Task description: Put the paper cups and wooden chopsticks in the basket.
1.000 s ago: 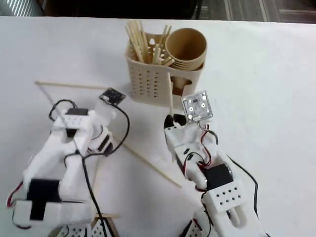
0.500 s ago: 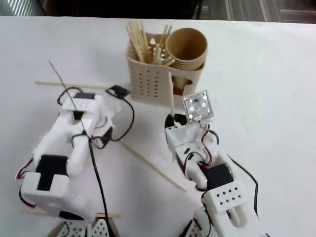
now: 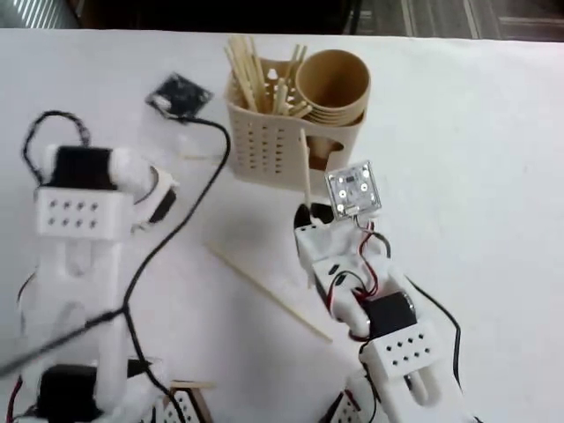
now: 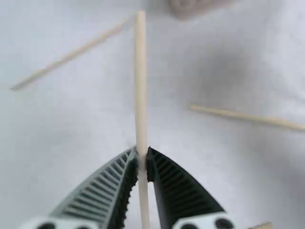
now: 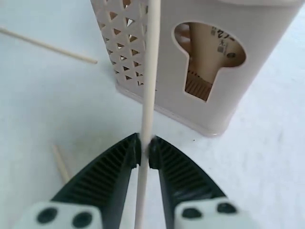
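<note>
The beige perforated basket [image 3: 273, 145] stands at the far middle of the table, holding stacked paper cups [image 3: 333, 84] and several wooden chopsticks [image 3: 251, 75]. My right gripper [image 5: 144, 149] is shut on one chopstick [image 5: 151, 71], held upright just in front of the basket [image 5: 209, 109]; from above this chopstick [image 3: 305, 172] leans against the basket's near wall. My left gripper [image 4: 142, 160] is shut on another chopstick [image 4: 139, 86], lifted above the table. The left arm [image 3: 79, 207] stands raised left of the basket. A cup [image 5: 205, 57] shows through the basket's keyhole opening.
One loose chopstick [image 3: 269, 293] lies diagonally on the table between the arms, and another [image 3: 189, 385] lies by the left arm's base. The left wrist view has three on the cloth [image 4: 66, 57] [image 4: 248, 117]. The left arm's black cable [image 3: 167, 238] hangs across the table.
The left arm has risen and swung back toward the far left. The chopstick that lay left of the basket is still on the table, and another is in its gripper. The right arm has not moved.
</note>
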Robot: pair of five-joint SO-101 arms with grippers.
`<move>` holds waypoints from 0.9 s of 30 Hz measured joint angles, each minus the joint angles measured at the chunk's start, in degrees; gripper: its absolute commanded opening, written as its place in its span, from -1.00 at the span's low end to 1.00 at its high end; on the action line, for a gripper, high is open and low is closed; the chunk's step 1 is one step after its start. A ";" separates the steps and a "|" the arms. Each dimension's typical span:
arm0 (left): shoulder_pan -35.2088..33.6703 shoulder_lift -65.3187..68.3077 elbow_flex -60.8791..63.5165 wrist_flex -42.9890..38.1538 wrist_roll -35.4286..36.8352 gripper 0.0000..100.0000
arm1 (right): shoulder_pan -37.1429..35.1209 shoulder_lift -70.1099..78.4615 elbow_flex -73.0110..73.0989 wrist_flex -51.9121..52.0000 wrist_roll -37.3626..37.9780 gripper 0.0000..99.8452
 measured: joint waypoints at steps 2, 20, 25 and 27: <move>0.00 -1.32 -5.63 -0.09 1.76 -0.96 | 0.00 0.00 0.00 0.00 0.00 -0.96; 15.38 -2.37 -11.34 -44.48 24.70 -0.96 | -0.09 0.00 3.25 -3.16 0.00 -0.96; 18.73 -2.37 1.49 -63.03 24.97 -0.96 | -0.09 0.00 4.48 -5.45 0.00 -0.96; 18.73 -2.37 6.59 -69.63 24.97 -0.96 | -0.09 0.00 4.57 -5.63 0.00 -0.96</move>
